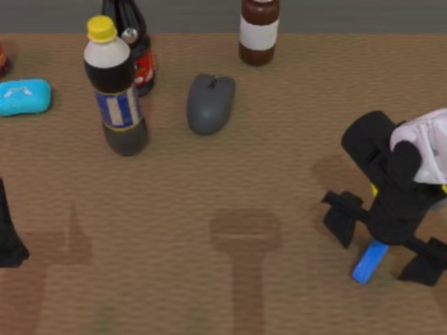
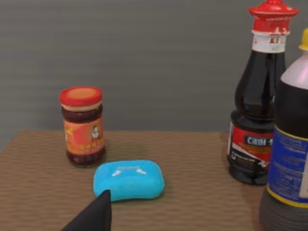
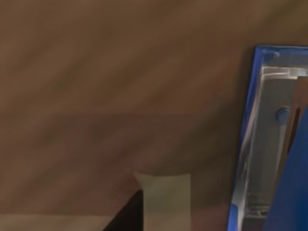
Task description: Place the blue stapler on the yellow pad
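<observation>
Stapler nearest of all: slim royal-blue stapler (image 1: 369, 262) with rounded ends, flat on the brown woven-look tabletop (image 1: 279, 174), well to the near right of the rounded grey computer mouse (image 1: 210, 103), one end poking out from under the right arm. Directly over it, right gripper (image 1: 383, 241), black fingers spread wide apart, one on each side of the blue bar, clamped on nothing. Close up in the right wrist view, only the stapler's blue edge and silvery metal inner channel against the brown surface. Level with that, far to the near left of the mouse at the table's edge, black left arm (image 1: 8, 241), parked. Just left of the mouse, tall dark cola bottle (image 1: 115, 91) with yellow cap and blue label, upright. Farther left of the mouse, chunky light-cyan rounded bar (image 1: 24, 96) with white marks, lying flat. Behind the cola bottle, beyond and left of the mouse, dark sauce bottle (image 1: 140, 49) with red label. Beyond the mouse and slightly right, brown jar (image 1: 258, 31) with white label. Farthest left, behind the cyan bar, small red-lidded jar (image 2: 83, 126) with orange label.
</observation>
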Available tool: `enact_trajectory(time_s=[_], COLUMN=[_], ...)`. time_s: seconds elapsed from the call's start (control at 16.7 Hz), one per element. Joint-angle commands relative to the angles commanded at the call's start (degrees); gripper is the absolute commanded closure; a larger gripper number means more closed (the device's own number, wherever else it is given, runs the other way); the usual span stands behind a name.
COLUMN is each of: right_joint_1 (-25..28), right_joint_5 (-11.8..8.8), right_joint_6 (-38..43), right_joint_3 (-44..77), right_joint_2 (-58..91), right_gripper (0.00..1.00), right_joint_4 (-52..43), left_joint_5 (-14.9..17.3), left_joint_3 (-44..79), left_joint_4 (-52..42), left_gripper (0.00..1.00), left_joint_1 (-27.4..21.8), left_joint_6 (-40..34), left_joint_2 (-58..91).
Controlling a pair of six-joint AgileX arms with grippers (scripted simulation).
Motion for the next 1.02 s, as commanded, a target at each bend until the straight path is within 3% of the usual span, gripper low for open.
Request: enact_trajectory(time_s=[0.36,1.02], right_joint_1=[0.00,-0.02], right_joint_5=[0.00,0.47], right_joint_6=[0.00,-0.57], right_joint_3=[0.00,0.87], right_joint_2=[0.00,-1.51], right_gripper=[0.98,1.00], right_joint_4=[0.00,-2.18], left_joint_5=[0.00,0.00], left_joint_3=[0.00,0.00], left_joint_4=[0.00,0.00], left_gripper=[0.00,0.00], left_joint_1=[0.00,0.00], left_joint_6=[0.00,0.00], left_joint_2=[0.00,0.00])
